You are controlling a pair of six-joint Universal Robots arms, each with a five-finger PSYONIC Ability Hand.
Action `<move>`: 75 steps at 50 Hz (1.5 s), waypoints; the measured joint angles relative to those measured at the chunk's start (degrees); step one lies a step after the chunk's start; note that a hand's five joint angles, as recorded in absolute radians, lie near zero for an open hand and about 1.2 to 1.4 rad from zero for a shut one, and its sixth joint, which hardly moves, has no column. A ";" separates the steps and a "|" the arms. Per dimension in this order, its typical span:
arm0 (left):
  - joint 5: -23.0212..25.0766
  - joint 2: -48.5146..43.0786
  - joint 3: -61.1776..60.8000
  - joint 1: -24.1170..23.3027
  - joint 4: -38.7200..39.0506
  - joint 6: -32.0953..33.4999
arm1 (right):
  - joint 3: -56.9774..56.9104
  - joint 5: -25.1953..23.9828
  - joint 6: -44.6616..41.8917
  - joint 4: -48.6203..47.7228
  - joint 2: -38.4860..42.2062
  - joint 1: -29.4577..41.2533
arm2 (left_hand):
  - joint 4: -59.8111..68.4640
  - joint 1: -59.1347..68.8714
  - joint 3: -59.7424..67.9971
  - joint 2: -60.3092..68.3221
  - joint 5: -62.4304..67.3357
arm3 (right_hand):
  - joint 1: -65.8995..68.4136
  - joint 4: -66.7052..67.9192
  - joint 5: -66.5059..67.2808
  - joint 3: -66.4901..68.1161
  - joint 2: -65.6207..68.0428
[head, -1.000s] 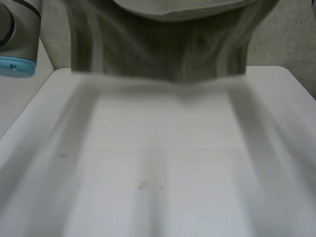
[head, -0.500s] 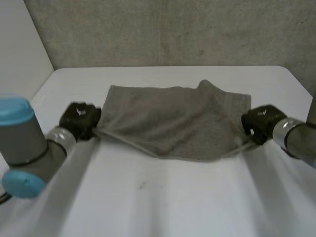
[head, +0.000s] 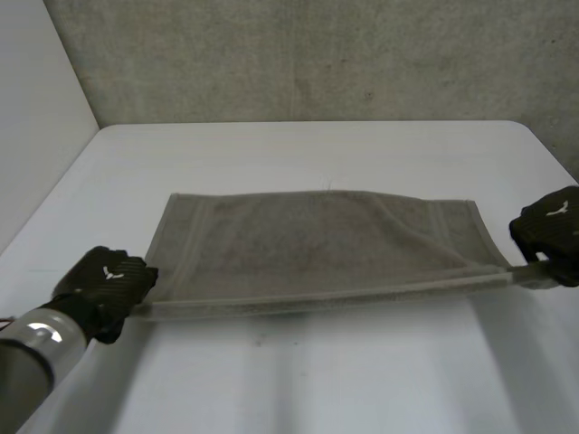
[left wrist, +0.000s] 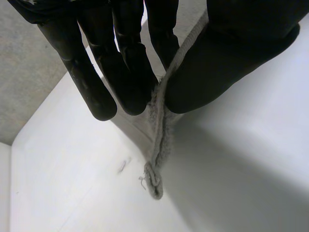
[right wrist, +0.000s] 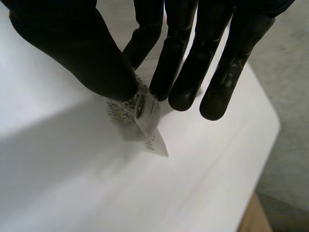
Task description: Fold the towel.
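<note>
Head view: your towel (head: 317,249) stretched across the desk (head: 317,380), left hand (head: 107,280) at 8 o'clock, right hand (head: 550,231) at 3. Wrist views add the grasp: each hand's fingers (left wrist: 128,72) pinch a towel corner against the thumb.

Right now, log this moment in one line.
grey terry towel: stretched between hands | left hand: pinches corner | right hand: pinches corner

The grey rectangular terry towel (head: 317,244) spanned the middle left to right; the white table (head: 298,380) lay open near and far of it.
</note>
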 measured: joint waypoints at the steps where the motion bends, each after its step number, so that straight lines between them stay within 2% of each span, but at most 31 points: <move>1: 0.02 1.63 -0.39 0.31 -1.27 0.38 | -0.08 -0.03 -0.25 0.22 -0.89 -0.31 | 0.00 0.00 0.00 0.00 0.00 | 0.00 0.00 0.00 0.00 0.00; 7: 0.40 7.82 -0.79 0.91 -4.88 1.10 | 0.30 -0.20 -1.09 0.21 -2.77 -1.23 | 0.00 0.00 0.00 0.00 0.32 | 0.00 0.00 0.01 0.00 0.47; 12: 0.46 5.60 1.33 0.53 -3.28 0.75 | 0.87 -0.08 -0.81 -1.88 -0.13 -0.92 | 0.00 0.00 0.00 0.00 0.32 | 0.00 0.00 0.02 0.00 0.47; 18: 0.36 -3.76 6.98 0.14 2.72 0.43 | 0.39 0.47 0.55 -7.59 6.50 -0.43 | 0.00 0.00 0.00 0.00 0.33 | 0.00 0.00 0.05 0.00 0.47; 24: 0.20 -16.75 17.27 -0.44 7.74 0.34 | -4.31 1.10 5.64 -12.89 16.26 0.70 | 0.00 0.00 0.00 0.00 0.57 | 0.00 0.00 0.07 0.00 0.47; 30: 0.01 -30.18 32.36 -2.40 9.15 -0.75 | -11.63 1.93 12.38 -17.10 24.64 3.29 | 0.01 0.00 0.01 0.00 0.73 | 0.00 0.00 0.33 0.00 0.47; 33: -0.04 -32.79 35.60 -2.93 9.24 -1.23 | -13.47 2.43 13.74 -18.60 26.44 3.95 | 0.01 0.00 0.01 0.00 0.74 | 0.00 0.00 0.33 0.00 0.47; 39: -0.36 -44.85 50.68 -4.45 9.43 -3.38 | -21.23 6.34 16.17 -24.65 33.60 6.41 | 0.01 0.00 0.01 0.00 0.76 | 0.24 0.00 0.51 0.00 0.47; 49: -1.64 -56.17 64.43 -4.73 9.16 -3.57 | -30.56 8.71 15.96 -27.26 41.46 7.33 | 0.01 0.00 0.01 0.00 0.76 | 0.28 0.00 0.55 0.00 0.47; 55: -1.89 -59.09 68.07 -4.71 9.09 -3.46 | -33.66 8.58 15.88 -27.29 43.94 7.33 | 0.01 0.00 0.01 0.00 0.76 | 0.28 0.00 0.55 0.00 0.47; 57: -1.91 -60.30 69.50 -4.70 9.03 -3.46 | -34.89 8.44 15.89 -27.50 44.87 7.33 | 0.01 0.00 0.01 0.00 0.76 | -6.84 0.54 0.94 -6.14 -5.61; 58: -1.90 -60.64 69.97 -4.71 9.02 -3.48 | -35.33 8.43 15.90 -27.70 45.20 7.32 | -1.49 0.00 -1.46 -1.50 -0.22 | -14.67 -8.19 -6.42 -12.99 -13.42; 59: -1.90 -60.79 70.18 -4.71 9.02 -3.49 | -35.52 8.43 15.90 -27.85 45.34 7.32 | -2.74 -0.18 -2.68 -3.41 -1.19 | -14.67 -8.19 -6.42 -12.99 -13.42; 60: -1.90 -61.15 70.64 -4.72 9.01 -3.54 | -35.89 8.40 15.91 -28.23 45.58 7.34 | -10.09 -7.10 -9.96 -10.14 -8.26 | -29.65 -22.82 -20.24 -27.30 -27.97; 61: -1.88 -61.29 70.83 -4.73 9.02 -3.57 | -36.13 8.39 15.93 -28.56 45.72 7.36 | -12.96 -10.02 -12.79 -13.02 -11.06 | -36.39 -30.66 -27.86 -35.07 -34.43; 63: -1.85 -61.53 71.34 -4.82 9.09 -3.68 | -36.55 8.43 16.00 -29.92 45.88 7.45 | -24.79 -21.92 -24.46 -24.94 -22.71 | -36.39 -30.66 -27.86 -35.07 -34.43; 64: -1.83 -61.55 71.53 -4.93 9.15 -3.76 | -36.68 8.49 16.13 -30.97 45.70 7.50 | -42.32 -39.07 -41.80 -42.34 -40.44 | -36.39 -30.66 -27.86 -35.07 -34.43; 65: -1.83 -61.55 71.53 -4.93 9.15 -3.76 | -36.68 8.49 16.13 -30.97 45.70 7.50 | -42.32 -39.07 -41.80 -42.34 -40.44 | -36.39 -30.66 -27.86 -35.07 -34.43; 66: -1.81 -61.47 71.59 -5.07 9.22 -3.86 | -36.70 8.54 16.27 -31.71 45.46 7.54 | -45.69 -42.78 -46.30 -46.42 -43.74 | -63.64 -54.31 -51.75 -55.37 -54.33; 69: -1.80 -60.16 71.11 -5.66 9.27 -4.71 | -35.94 8.64 17.82 -34.10 43.09 7.61 | -56.57 -52.92 -56.37 -56.60 -54.34 | -65.34 -55.09 -52.68 -55.94 -54.90; 75: -1.79 -53.12 65.37 -6.14 9.06 -9.68 | -30.38 8.29 23.47 -36.97 33.76 7.27 | -59.69 -56.06 -59.64 -59.91 -56.88 | -65.38 -55.09 -52.96 -55.94 -54.90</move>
